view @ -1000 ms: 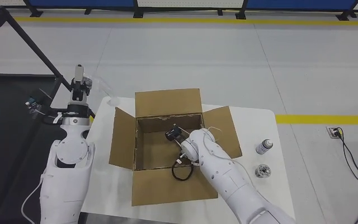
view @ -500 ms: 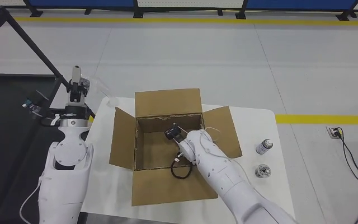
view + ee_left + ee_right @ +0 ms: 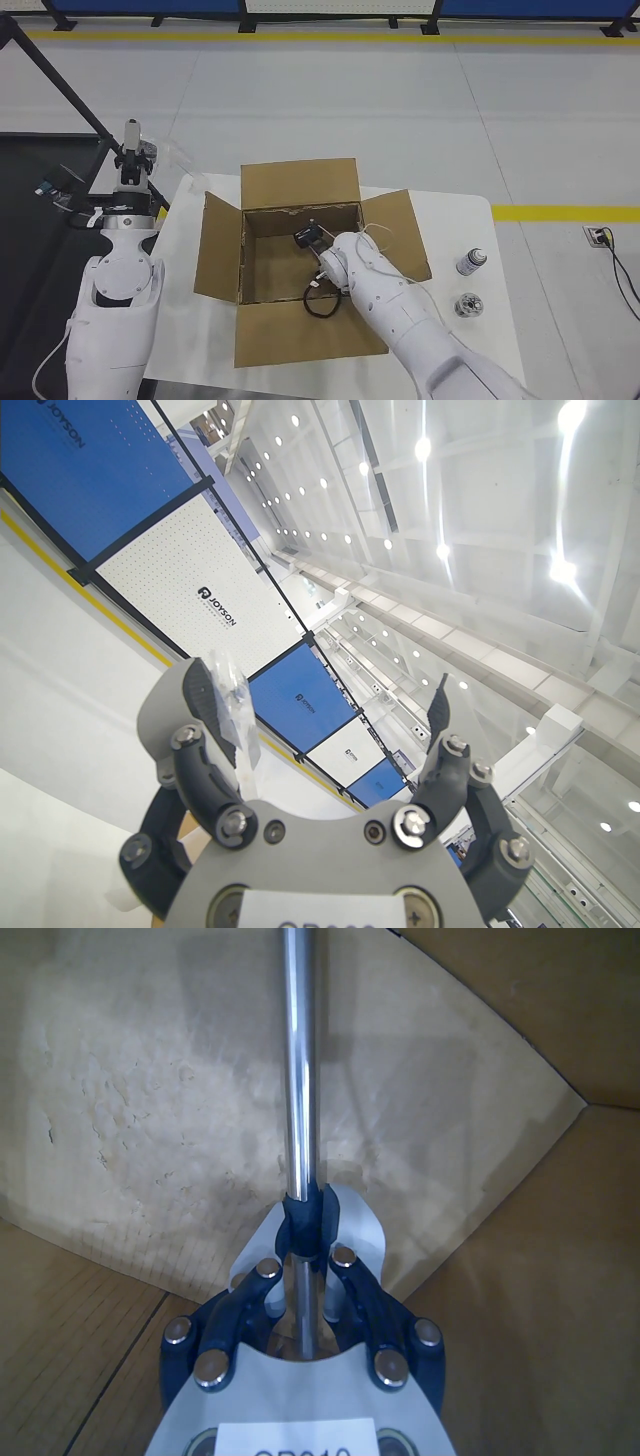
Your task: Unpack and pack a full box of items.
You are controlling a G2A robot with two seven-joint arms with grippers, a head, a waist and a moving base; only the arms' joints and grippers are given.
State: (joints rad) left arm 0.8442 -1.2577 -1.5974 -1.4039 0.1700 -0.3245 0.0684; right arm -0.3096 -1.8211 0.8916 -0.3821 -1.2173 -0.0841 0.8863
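Note:
An open cardboard box (image 3: 300, 183) stands mid-table with its flaps spread. My right arm (image 3: 345, 262) goes down into it. Inside, over the box wall (image 3: 150, 1078), my right gripper (image 3: 306, 1213) is shut on a thin shiny metal rod (image 3: 298, 1053) that runs straight out past its fingertips. My left gripper (image 3: 130, 135) is held high beyond the table's left end, pointing up. Its jaws stand wide apart (image 3: 320, 680). A scrap of clear plastic (image 3: 234, 700) clings to one finger pad, and clear plastic (image 3: 178, 155) shows beside that gripper in the top view.
A small spray can (image 3: 470, 262) and a round silvery item (image 3: 467, 303) stand on the white table (image 3: 455, 215) right of the box. A black cable loop (image 3: 320, 305) hangs by my right arm inside the box. A black frame post (image 3: 60, 85) slants behind my left arm.
My left gripper has drifted a little to the left, still raised. My right arm has shifted slightly inside the box with the rod held.

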